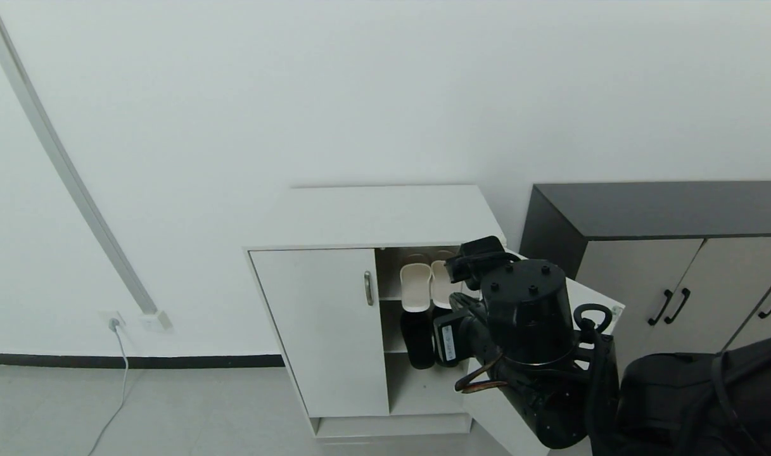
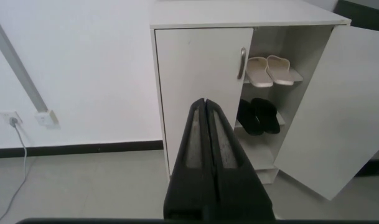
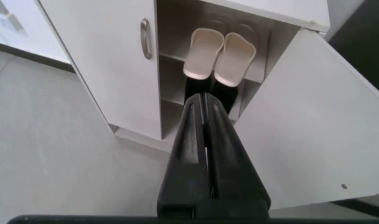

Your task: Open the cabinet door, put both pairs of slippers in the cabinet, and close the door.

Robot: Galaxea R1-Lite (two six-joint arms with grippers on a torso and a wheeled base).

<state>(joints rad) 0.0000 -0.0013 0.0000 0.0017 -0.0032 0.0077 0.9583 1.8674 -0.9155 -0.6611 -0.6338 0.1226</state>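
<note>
Cabinet door [image 2: 326, 112] on the right hangs wide open, and both pairs are inside the cabinet [image 1: 372, 215]: white slippers [image 3: 217, 53] on the upper shelf [image 3: 170, 58], black slippers [image 2: 259, 116] on the middle shelf [image 1: 395, 350] just below. Its left door [image 1: 322, 329] is closed. Out front, the left gripper [image 2: 205, 104] hovers with fingers pressed together, holding nothing. Near the open door, the right gripper [image 3: 205, 98] has its fingers together too.
</note>
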